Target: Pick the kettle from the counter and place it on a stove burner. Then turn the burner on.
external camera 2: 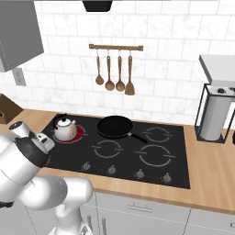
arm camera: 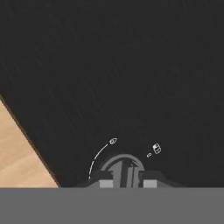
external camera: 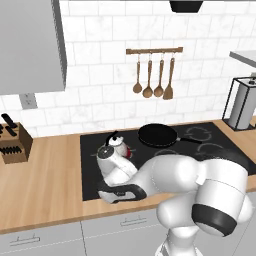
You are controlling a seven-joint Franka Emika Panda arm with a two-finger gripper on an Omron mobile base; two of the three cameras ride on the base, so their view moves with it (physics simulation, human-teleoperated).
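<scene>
White arm fills the left base view; kettle (external camera: 113,150) sits at 10 o'clock on the glowing stove burner (external camera 2: 78,134). Gripper (arm camera: 122,177) grips the knob (arm camera: 123,168), fingers barely apart; over-turning could overheat it

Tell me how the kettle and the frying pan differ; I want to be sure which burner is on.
The kettle is squat, rounded and silver-grey; the frying pan is flat and black. The kettle sits on a burner glowing red; no glow shows around the pan. The kettle has an arched top handle, the pan a straight side handle. Both rest on the black cooktop.
</scene>
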